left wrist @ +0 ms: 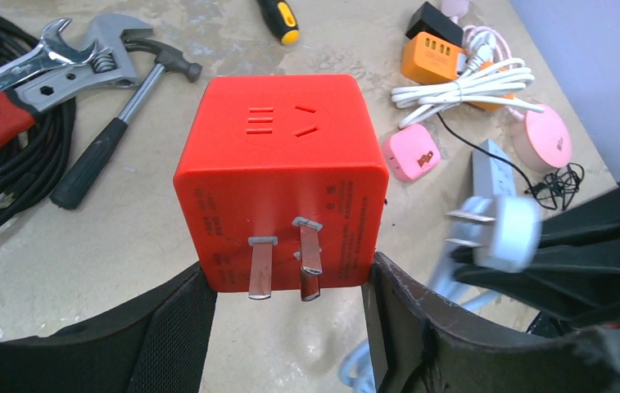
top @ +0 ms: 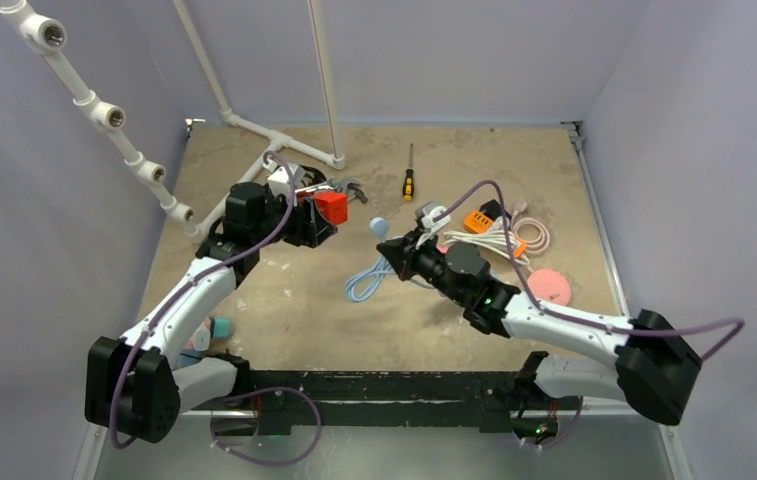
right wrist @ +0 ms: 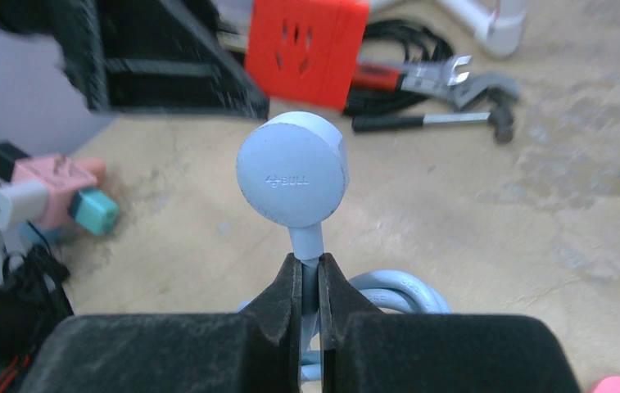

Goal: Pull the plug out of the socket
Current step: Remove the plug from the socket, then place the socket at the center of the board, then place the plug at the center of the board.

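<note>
Tabletop (top: 299,300): plug (right wrist: 292,169) between jaws (socket (left wrist: 280,180) apart)

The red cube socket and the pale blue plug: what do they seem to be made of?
The red cube socket is probably moulded plastic, matte, with even colour and rounded edges; its prongs look like bare metal, grey and shiny. The pale blue plug is likely smooth plastic, with an embossed logo and a soft sheen.

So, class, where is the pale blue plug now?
The plug is central in the top view, held by its neck in the right gripper, just right of the red socket cube, not touching.
</note>
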Robot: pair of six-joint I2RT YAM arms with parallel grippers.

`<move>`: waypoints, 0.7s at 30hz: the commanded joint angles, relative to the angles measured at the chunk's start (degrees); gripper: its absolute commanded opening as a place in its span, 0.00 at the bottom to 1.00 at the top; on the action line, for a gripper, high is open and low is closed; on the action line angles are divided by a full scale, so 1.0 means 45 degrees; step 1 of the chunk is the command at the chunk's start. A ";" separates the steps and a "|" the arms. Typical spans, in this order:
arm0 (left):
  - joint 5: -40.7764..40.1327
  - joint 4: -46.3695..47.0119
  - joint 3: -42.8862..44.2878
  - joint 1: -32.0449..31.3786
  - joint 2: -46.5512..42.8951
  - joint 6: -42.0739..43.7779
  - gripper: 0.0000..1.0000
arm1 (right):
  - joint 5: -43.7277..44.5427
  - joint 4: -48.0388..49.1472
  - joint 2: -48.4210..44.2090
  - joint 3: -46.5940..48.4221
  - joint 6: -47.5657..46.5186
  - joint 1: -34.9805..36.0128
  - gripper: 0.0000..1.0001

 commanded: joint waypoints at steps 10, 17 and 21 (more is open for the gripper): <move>-0.1106 0.0786 0.0773 -0.1929 0.1696 0.0017 0.00 | 0.2324 -0.3340 -0.4268 0.0263 0.1505 -0.4955 0.00; -0.0987 0.2045 0.1654 -0.3392 0.3953 -0.0718 0.00 | 0.2558 -0.3638 -0.2891 0.0617 0.1954 -0.7562 0.00; -0.1100 0.2200 0.2361 -0.4260 0.5481 -0.0719 0.00 | 0.2522 -0.3342 -0.2356 0.0348 0.2162 -0.8122 0.00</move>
